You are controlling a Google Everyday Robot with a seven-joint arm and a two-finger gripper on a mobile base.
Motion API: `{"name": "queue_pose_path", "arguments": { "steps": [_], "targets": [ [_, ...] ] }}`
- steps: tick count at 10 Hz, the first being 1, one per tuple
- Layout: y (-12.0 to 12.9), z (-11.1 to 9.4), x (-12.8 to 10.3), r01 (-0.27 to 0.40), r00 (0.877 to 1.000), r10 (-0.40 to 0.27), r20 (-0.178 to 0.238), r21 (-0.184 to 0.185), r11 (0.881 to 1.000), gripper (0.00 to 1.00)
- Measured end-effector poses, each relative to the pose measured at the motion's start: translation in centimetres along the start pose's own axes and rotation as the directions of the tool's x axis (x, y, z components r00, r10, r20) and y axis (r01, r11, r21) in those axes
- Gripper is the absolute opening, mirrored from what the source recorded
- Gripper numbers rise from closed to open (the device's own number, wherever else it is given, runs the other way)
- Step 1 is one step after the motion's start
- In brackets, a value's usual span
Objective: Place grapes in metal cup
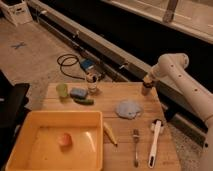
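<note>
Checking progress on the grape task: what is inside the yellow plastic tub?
The yellow plastic tub holds only one small round orange-pink fruit. No grapes show in it. The gripper is over the far right table edge, and a small dark cup stands directly beneath it.

White, smooth tubular arm (187, 87) with a rounded elbow joint, ending in a dark gripper (146, 86) over the table's far right edge
</note>
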Motion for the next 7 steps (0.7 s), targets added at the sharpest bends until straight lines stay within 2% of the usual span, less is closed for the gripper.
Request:
{"name": "queue_pose_path", "arguments": {
  "steps": [5,7],
  "targets": [
    [0.3,-1.0,-0.7,0.021,1.000,-0.021,0.001,0.013,1.000,0.02],
    [-0.2,-0.8,-1.5,0.025,1.000,-0.025,-0.003,0.009,1.000,0.21]
  ]
}}
